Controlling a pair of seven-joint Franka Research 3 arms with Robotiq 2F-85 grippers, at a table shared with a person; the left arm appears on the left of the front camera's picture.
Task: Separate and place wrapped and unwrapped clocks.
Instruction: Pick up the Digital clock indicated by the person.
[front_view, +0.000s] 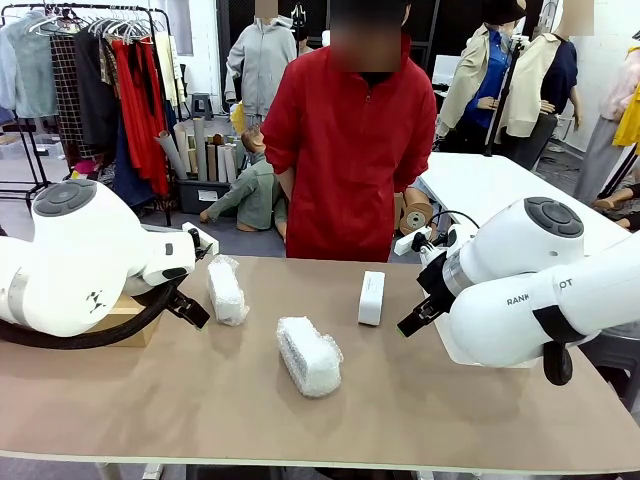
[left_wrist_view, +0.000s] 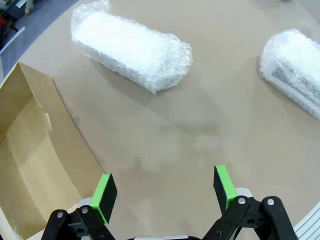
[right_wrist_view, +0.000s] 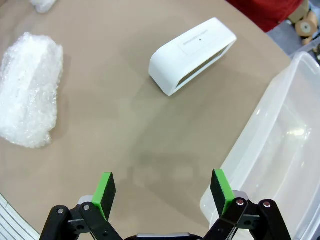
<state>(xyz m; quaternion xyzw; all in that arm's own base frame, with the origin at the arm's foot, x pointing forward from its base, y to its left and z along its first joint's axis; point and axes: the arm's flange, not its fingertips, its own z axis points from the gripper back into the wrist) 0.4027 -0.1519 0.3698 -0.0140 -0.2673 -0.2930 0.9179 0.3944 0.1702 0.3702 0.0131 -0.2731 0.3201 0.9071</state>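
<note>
Two bubble-wrapped clocks lie on the brown table: one at the left (front_view: 226, 291) (left_wrist_view: 131, 46), one nearer the front middle (front_view: 308, 356) (left_wrist_view: 295, 70) (right_wrist_view: 29, 95). The bare white clock (front_view: 371, 297) (right_wrist_view: 192, 48) stands on its side at the middle back. My left gripper (front_view: 195, 313) (left_wrist_view: 165, 192) hovers open just left of the left bundle, holding nothing. On the other side, my right gripper (front_view: 407, 327) (right_wrist_view: 162, 192) is open and empty too, a short way right of the bare clock.
An open cardboard box (front_view: 125, 320) (left_wrist_view: 30, 150) sits at the table's left edge under my left arm. A clear plastic bin (right_wrist_view: 270, 150) stands at the right beside my right gripper. A person in a red jacket (front_view: 350, 150) stands at the far side.
</note>
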